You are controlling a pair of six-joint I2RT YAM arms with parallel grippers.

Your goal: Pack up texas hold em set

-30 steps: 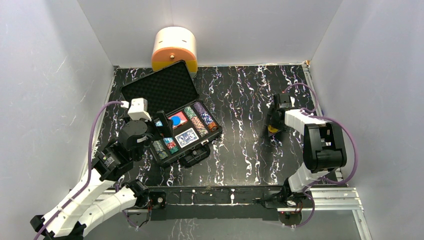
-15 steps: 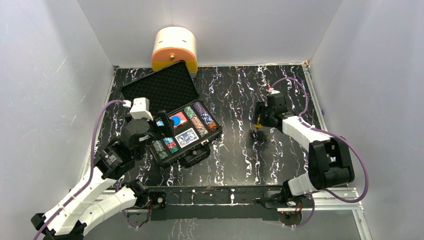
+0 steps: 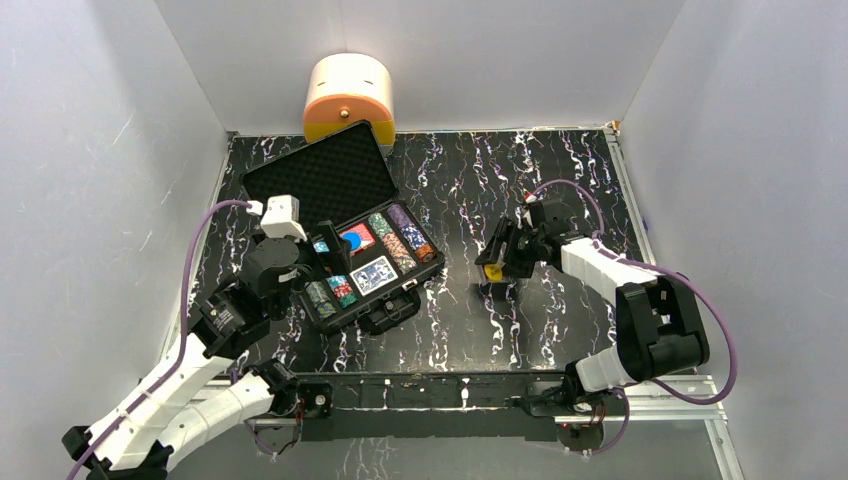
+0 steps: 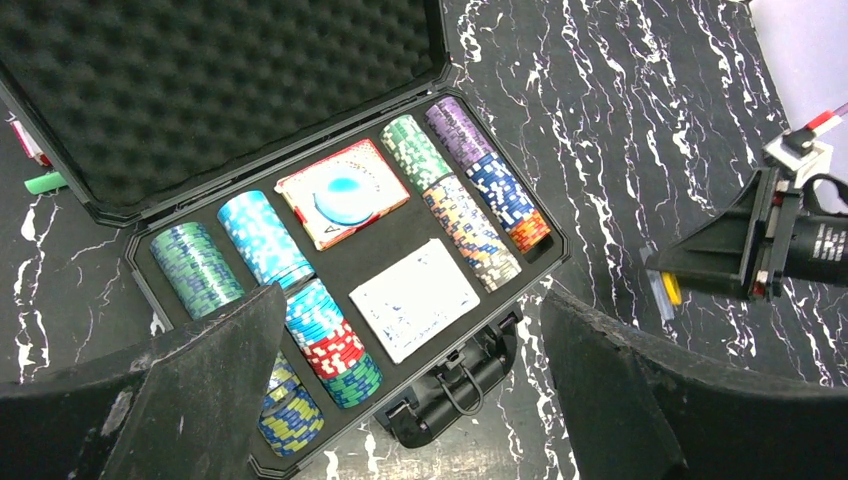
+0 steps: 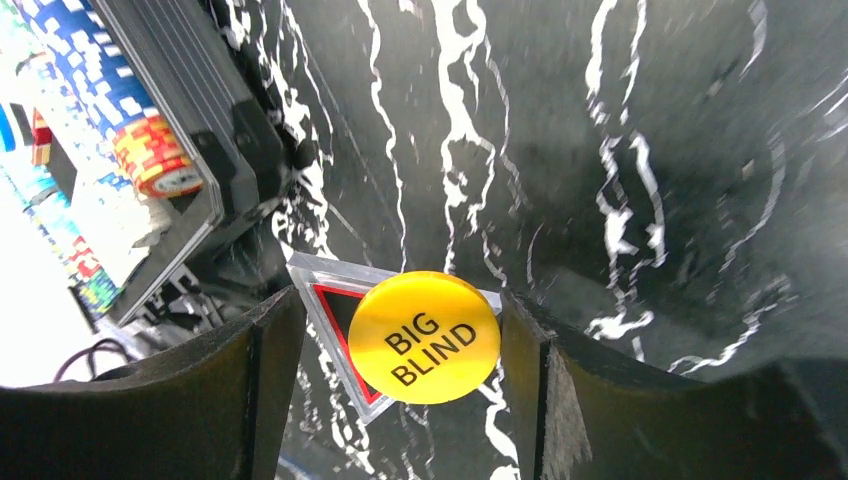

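Observation:
The black case (image 3: 300, 185) lies open at the left, foam lid back. It holds rows of chips (image 4: 452, 190), a blue-backed deck (image 4: 415, 298) and a red deck with a blue disc (image 4: 341, 190) on it. My left gripper (image 4: 412, 300) is open and empty, hovering over the case's front part (image 3: 322, 262). My right gripper (image 5: 400, 320) is shut on a yellow "BIG BLIND" disc (image 5: 424, 337) and a clear red-edged triangular piece (image 5: 330, 300), above the table right of the case (image 3: 495, 268). The disc also shows in the left wrist view (image 4: 672, 290).
A cream-and-orange rounded container (image 3: 348, 95) stands at the back wall behind the lid. The case's handle (image 4: 455, 385) sticks out at its front edge. A small green item (image 4: 43, 183) lies left of the lid. White walls enclose the black marbled table (image 3: 470, 190).
My right gripper has moved left from the table's right side towards the case, carrying the yellow disc. The left arm has stayed almost still over the case.

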